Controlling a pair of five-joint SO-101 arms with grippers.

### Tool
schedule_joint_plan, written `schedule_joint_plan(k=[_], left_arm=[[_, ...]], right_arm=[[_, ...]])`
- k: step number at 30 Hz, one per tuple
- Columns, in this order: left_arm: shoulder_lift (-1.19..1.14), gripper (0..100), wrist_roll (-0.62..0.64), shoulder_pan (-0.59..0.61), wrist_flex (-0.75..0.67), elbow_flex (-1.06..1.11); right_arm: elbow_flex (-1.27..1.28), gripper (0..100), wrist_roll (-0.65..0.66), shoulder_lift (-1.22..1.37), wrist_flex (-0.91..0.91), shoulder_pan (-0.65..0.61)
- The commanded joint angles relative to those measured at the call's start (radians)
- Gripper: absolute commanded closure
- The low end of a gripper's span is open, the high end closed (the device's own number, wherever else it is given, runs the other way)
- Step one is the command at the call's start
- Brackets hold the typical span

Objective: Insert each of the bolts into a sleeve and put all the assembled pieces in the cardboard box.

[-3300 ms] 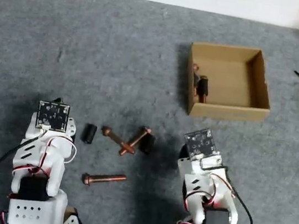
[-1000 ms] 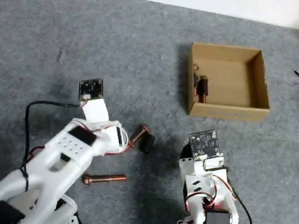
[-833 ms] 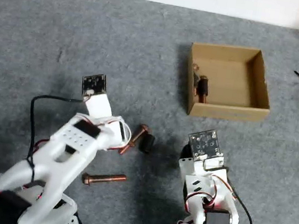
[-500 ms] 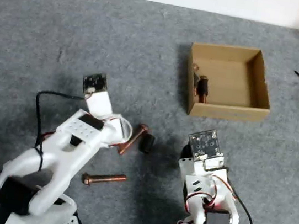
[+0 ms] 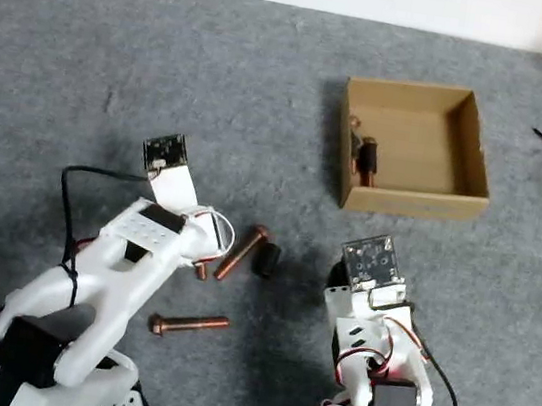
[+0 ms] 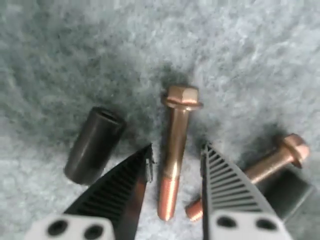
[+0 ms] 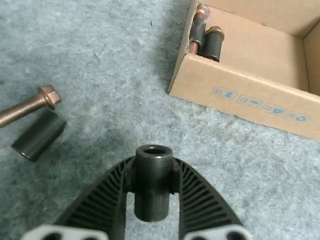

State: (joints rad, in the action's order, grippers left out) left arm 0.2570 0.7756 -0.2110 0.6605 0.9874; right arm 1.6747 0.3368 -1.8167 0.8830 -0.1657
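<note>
Well apart from the cardboard box, out on the grey table, the left gripper hangs low with its jaws open on either side of a bolt, flanking the threaded shank without touching it. That stance looks set for pinching the bolt crosswise, leaving its tip free to enter a sleeve. Nearer the box, the right gripper has its jaws closed on a black sleeve, open bore pointing outward, presumably offered as the socket. Crowding matters: a loose sleeve lies just beside one jaw, and a second bolt with another sleeve lies just beside the other, so closing could nudge them. A third bolt lies farther from the box. Inside the box, finished pieces rest against one wall.
</note>
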Motion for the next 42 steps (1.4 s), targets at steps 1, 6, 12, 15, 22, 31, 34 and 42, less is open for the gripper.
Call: schedule_joint_plan(k=[1,6,12,15,22,31,34,42], left_arm=[[-0.001,85,-0.002,0.061,-0.015,-0.053],[-0.005,85,-0.002,0.064,0.009,-0.061],[-0.170,85,-0.043,0.062,0.009,-0.157],[-0.249,85,-0.040,0.062,0.064,-0.232],[-0.323,85,-0.038,0.064,0.150,-0.318],[-0.320,99,-0.038,0.065,0.199,-0.317],[-0.318,100,-0.038,0.062,0.213,-0.314],[-0.239,100,-0.074,0.070,0.230,-0.357]], right_arm=[[0.084,99.5,-0.011,-0.021,-0.038,0.010],[0.084,99.5,-0.011,-0.021,-0.038,0.010],[0.084,99.5,-0.011,-0.021,-0.038,0.010],[0.084,99.5,-0.011,-0.021,-0.038,0.010],[0.084,99.5,-0.011,-0.021,-0.038,0.010],[0.084,99.5,-0.011,-0.021,-0.038,0.010],[0.084,99.5,-0.011,-0.021,-0.038,0.010],[0.084,99.5,-0.011,-0.021,-0.038,0.010]])
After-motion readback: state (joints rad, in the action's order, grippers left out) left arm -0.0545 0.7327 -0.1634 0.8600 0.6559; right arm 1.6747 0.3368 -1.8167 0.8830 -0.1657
